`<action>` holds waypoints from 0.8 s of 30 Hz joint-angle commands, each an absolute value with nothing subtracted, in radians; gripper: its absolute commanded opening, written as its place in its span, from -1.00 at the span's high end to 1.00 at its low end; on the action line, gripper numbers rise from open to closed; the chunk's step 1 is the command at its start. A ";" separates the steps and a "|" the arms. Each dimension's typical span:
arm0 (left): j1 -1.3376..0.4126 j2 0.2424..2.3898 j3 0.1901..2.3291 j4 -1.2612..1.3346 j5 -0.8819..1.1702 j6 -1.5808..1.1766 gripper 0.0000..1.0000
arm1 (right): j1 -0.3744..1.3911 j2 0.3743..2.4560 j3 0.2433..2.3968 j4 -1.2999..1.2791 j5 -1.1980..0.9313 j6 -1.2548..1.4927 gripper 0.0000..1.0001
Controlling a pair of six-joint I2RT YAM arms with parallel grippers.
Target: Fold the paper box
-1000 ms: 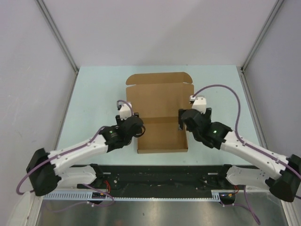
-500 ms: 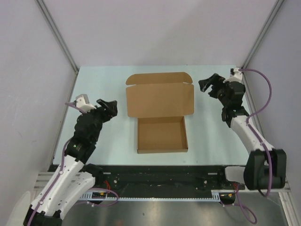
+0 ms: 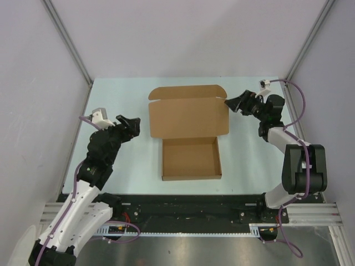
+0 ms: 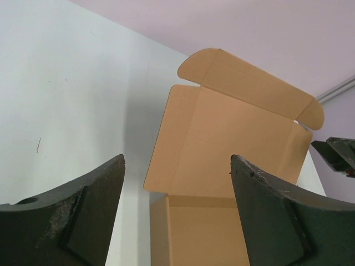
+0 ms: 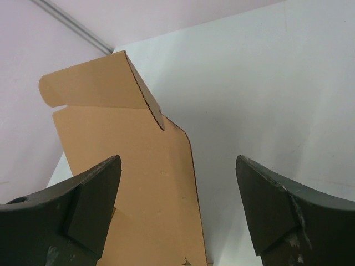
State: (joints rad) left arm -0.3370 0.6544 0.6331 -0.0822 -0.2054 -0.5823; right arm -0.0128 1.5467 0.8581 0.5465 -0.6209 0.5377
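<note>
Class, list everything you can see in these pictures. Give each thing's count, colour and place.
paper box: one, brown, middle of the table, lid open toward the far edge
table: one, pale blue-green, under the box
walls: three, pale lilac, left, far and right of the table
cables: two, purple, one on each arm
left arm: one, white and black, left of the box
right arm: one, white and black, right of the box
left pincer: one, black, open, left of the lid
right pincer: one, black, open, near the lid's far right corner
</note>
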 commanded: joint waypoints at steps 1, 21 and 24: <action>-0.322 0.661 0.617 -0.048 -0.172 -0.572 -0.63 | 0.036 1.594 0.922 0.589 -0.680 0.477 -0.74; -0.239 0.675 0.620 -0.077 -0.224 -0.594 -0.64 | 0.080 1.674 0.982 0.552 -0.600 0.405 0.08; -0.229 0.695 0.629 -0.072 -0.218 -0.589 -0.64 | 0.080 1.660 0.980 0.548 -0.594 0.399 0.27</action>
State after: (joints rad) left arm -0.2516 0.6746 0.6163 -0.0883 -0.2146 -0.5858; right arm 0.0830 1.6794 0.9428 0.5262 -0.6109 0.4149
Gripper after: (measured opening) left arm 0.822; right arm 0.414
